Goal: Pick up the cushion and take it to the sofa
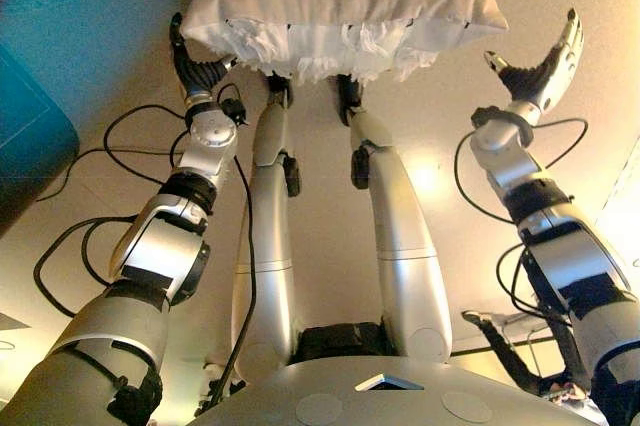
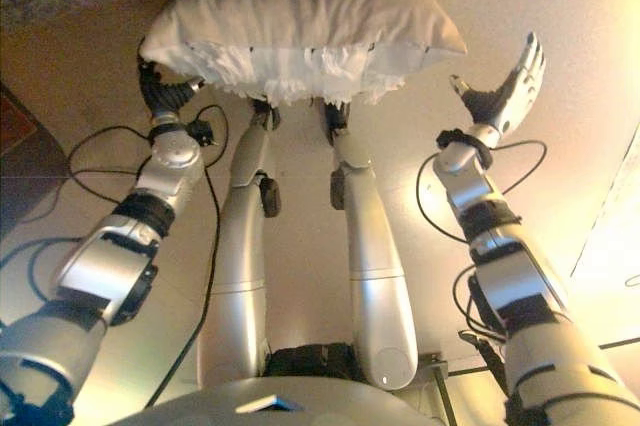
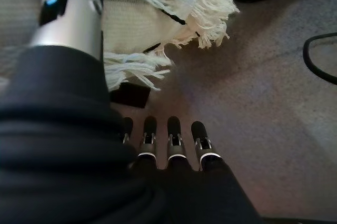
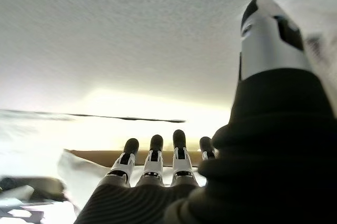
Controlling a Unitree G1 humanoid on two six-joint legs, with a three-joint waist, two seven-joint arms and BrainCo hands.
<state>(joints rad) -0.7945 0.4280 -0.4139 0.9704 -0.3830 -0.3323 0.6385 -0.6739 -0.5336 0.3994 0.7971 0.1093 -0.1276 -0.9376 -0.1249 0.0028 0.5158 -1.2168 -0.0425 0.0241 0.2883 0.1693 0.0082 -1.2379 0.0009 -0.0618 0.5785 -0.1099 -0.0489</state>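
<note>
A cream cushion point(image 1: 340, 1) with a fringed edge lies on the beige floor ahead of me. My left hand point(image 1: 197, 71) is at the cushion's left end, low by the floor. In the left wrist view its fingers point(image 3: 175, 142) are straight over the carpet and its thumb point(image 3: 71, 21) lies against the cushion's fringe point(image 3: 210, 8), gripping nothing. My right hand point(image 1: 545, 64) is open with straight fingers, raised to the right of the cushion and apart from it. It also shows in the right wrist view point(image 4: 152, 163), holding nothing.
A blue-teal textured surface point(image 1: 70, 16) fills the upper left, with a darker teal block point(image 1: 30, 136) below it at the left edge. A bright strip point(image 1: 620, 206) runs along the floor at the right.
</note>
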